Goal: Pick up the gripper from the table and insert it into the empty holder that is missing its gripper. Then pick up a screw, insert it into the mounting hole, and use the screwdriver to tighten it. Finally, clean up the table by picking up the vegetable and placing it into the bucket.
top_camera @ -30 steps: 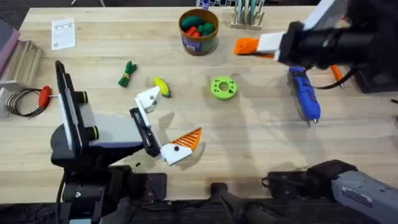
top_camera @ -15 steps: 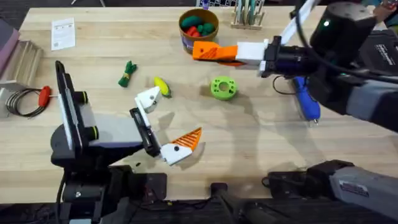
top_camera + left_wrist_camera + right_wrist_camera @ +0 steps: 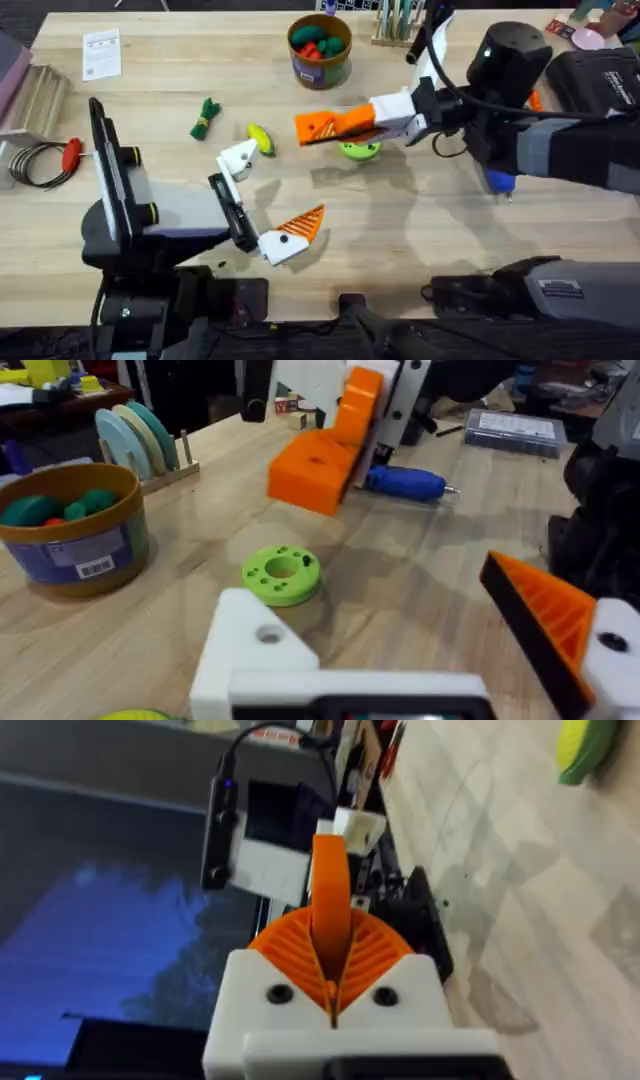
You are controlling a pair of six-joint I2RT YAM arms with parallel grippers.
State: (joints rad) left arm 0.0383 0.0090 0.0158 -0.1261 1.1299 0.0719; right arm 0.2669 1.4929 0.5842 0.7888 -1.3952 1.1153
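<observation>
Above the green disc, clear of the bench, the orange finger hangs pinched between the ribbed pads of the right claw. The right wrist view shows those pads closed in a V on it, the finger sticking straight out. Its target, the bare white holder, lies on the far side of the left claw, which is spread wide with nothing in it and carries its one fitted orange finger on the near mount. How the part's black face is turned is hard to make out, so it probably wants checking before contact. To seat it well, carry it low past the yellow vegetable, line its base square with the holder's slot, and press in slowly while the left arm holds firm.
</observation>
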